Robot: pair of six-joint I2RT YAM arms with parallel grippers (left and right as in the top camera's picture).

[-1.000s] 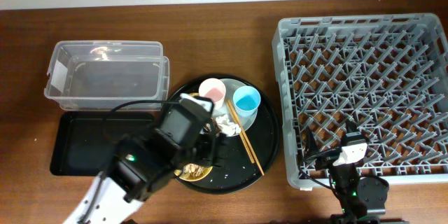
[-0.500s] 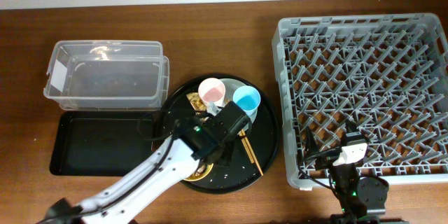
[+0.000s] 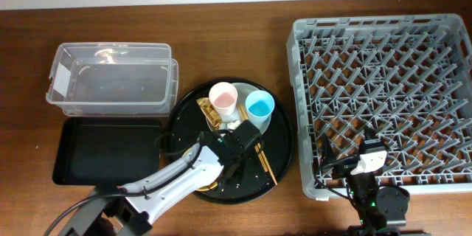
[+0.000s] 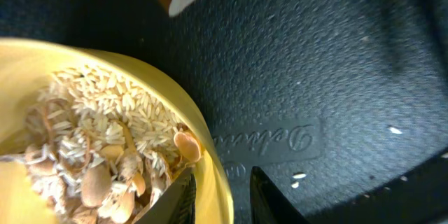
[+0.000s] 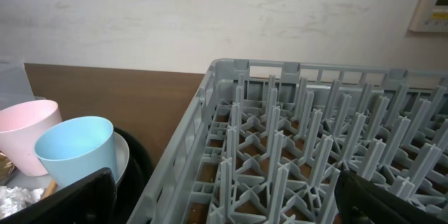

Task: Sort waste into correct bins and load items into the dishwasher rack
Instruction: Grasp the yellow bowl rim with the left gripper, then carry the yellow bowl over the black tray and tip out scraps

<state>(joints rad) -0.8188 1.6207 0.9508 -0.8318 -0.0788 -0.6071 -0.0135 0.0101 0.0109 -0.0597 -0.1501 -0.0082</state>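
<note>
Now: the left gripper (image 4: 224,194) is down on the round black tray (image 4: 329,56), its fingers (image 4: 269,189) closing on the rim of the yellow bowl (image 4: 28,84), one finger inside the wall, one outside, the rim between them. A rim pinch makes sense: the bowl looks too wide to span, and it holds food scraps (image 4: 98,154), rice and tan bits heaped against the near wall, so it wants carrying level and then tipping. From overhead the left arm lies across the bowl and hides most of it. Judgement: the step in hand is emptying the bowl into a bin before it goes to the rack. Whether the clear box (image 3: 110,77) or the shallow black tray (image 3: 107,151) takes food I cannot tell; both sit just left of the round tray, a short carry. Risk: thin-edge grip with the load to one side, so the bowl may swing and spill. Also on the round tray: pink cup (image 3: 223,97) and blue cup (image 3: 259,105) upright side by side on the plate (image 3: 243,88), gold-brown wrapper (image 3: 208,110) beside the pink cup, white tissue (image 3: 234,125), chopsticks (image 3: 262,161) lying diagonally. The right gripper (image 5: 224,182) hangs at the front edge of the dishwasher rack (image 3: 383,96), fingers wide apart, nothing in them; nothing loaded in the rack yet.
</note>
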